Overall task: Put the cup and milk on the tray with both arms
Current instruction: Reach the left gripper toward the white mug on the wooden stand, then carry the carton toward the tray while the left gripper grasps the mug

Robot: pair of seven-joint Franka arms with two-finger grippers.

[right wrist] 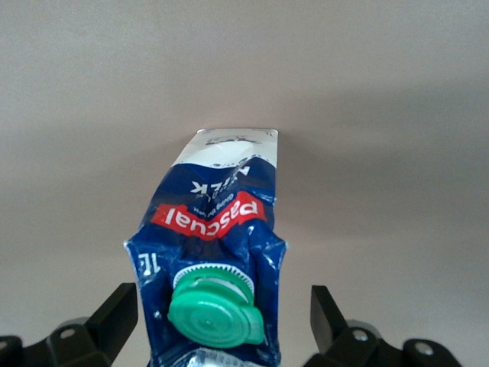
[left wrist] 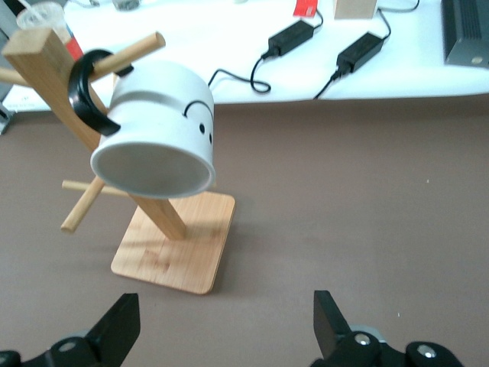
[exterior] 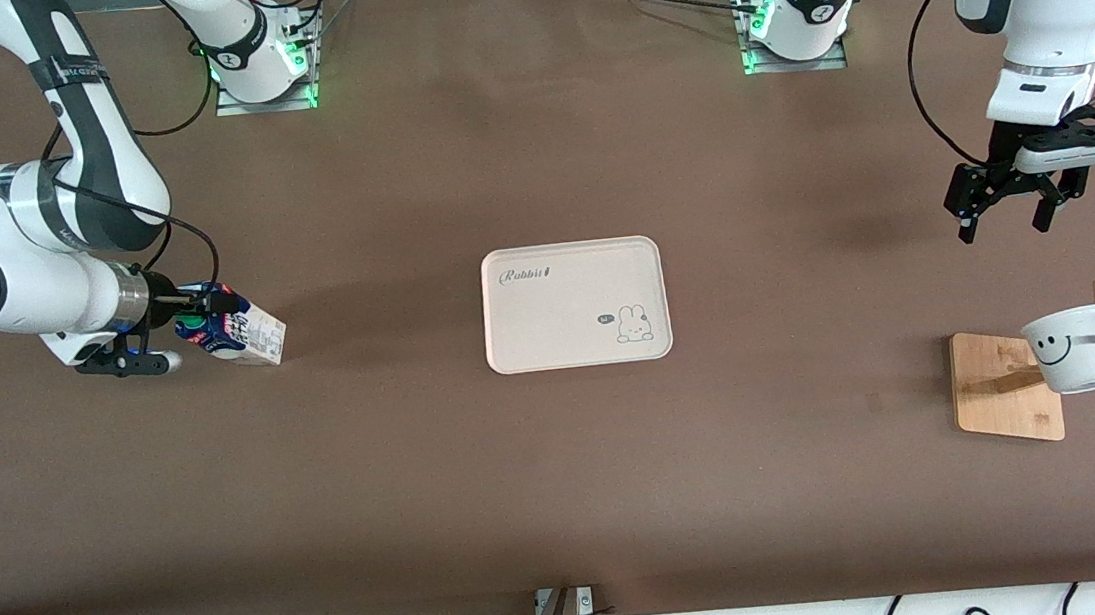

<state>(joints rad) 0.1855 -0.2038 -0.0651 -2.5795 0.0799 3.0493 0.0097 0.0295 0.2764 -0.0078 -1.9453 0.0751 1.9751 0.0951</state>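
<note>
The cream tray lies flat mid-table. The milk is toward the right arm's end of the table, standing upright with its green cap end up at my right gripper. In the right wrist view, the right gripper is open, its fingers either side of the milk's top with gaps on both sides. The white smiley cup hangs by its black handle on a wooden stand. My left gripper hangs open and empty in the air near that stand; in its wrist view the left gripper points at the cup.
The wooden stand has a square base and several pegs sticking out, and is also seen in the left wrist view as the stand. Cables and power bricks lie off the table's front edge. Bare brown tabletop surrounds the tray.
</note>
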